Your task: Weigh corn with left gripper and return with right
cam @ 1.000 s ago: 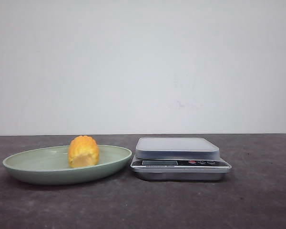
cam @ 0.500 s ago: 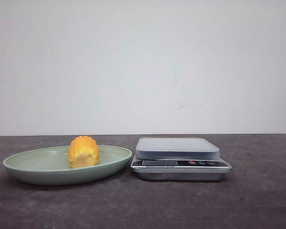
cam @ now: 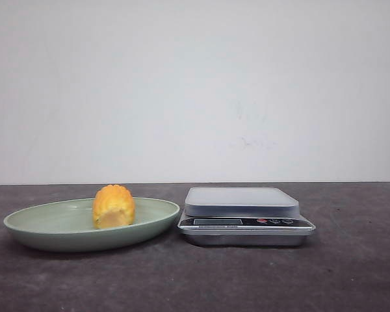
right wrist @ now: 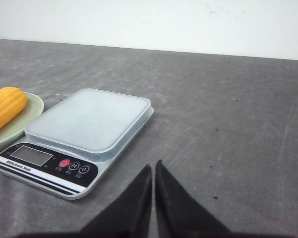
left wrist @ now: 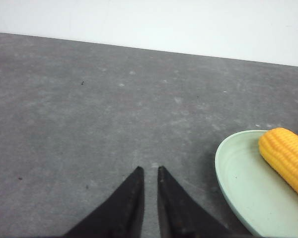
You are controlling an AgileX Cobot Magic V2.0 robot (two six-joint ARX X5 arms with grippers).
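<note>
Corn [cam: 114,206], stubby yellow-orange with ribbed kernel rows, lies on green plate [cam: 45,227]; both tools pressed together.

Matt grey table [cam: 351,273], glossy plate [cam: 52,237]

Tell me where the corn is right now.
In the front view the corn lies in the pale green plate on the left side of the table, just left of the scale; neither gripper touches it.

corn [cam: 114,206] lies in plate [cam: 45,224], left of scale [cam: 246,214].
</note>
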